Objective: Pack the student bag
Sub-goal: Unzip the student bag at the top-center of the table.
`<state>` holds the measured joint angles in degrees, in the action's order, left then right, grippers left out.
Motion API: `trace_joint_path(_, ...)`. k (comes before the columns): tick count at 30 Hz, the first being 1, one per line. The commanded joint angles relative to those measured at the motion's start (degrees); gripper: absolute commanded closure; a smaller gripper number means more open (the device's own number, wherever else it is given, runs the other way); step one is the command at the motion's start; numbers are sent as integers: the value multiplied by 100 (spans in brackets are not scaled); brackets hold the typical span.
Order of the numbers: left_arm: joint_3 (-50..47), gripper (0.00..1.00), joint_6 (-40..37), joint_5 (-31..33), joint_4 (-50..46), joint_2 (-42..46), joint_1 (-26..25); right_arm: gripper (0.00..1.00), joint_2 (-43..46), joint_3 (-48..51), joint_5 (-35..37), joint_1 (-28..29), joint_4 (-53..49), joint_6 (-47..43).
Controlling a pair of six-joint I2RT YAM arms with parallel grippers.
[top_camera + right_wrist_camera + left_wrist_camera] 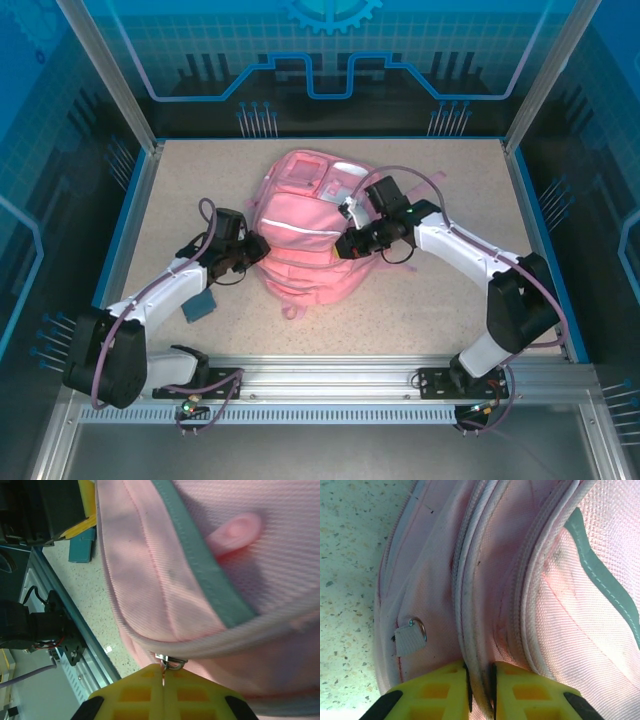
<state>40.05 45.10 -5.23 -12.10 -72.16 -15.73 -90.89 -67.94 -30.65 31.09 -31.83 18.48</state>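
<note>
The left jaws are part open around a pale piped seam (470,630) on the student bag (305,235). The right jaws are clenched on its small metal zip pull (171,662). The one bag, soft pink with pale trim, lies mid-way across the table (180,180). The left arm (160,290) and right arm (470,250) both bend inward to it. One teal booklet (201,306) lies beside the left arm.
</note>
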Motion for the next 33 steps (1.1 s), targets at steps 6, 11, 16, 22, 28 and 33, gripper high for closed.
trace_joint_path(6, 530, 57, -598, 56, -765, 492, -234, 100, 3, -286, -417, -33, 245, 453)
trace_joint_path(11, 563, 49, -1072, 110, -885, 1019, -617, 100, -157, -367, -688, -33, 462, 807)
trace_joint_path(16, 695, 48, -1735, 166, -583, 1041, -1334, 100, -310, -412, -637, -42, 524, 1227)
trace_joint_path(22, 1052, 48, -2490, 358, -296, 391, -2191, 100, -376, -386, -861, -46, 701, 1698)
trace_joint_path(28, 1154, 58, -3102, 502, 132, -144, -2516, 100, -427, -317, -1149, -90, 879, 2057)
trace_joint_path(33, 1054, 66, -3541, 574, 465, -218, -2526, 100, -438, -255, -1296, -169, 947, 2192)
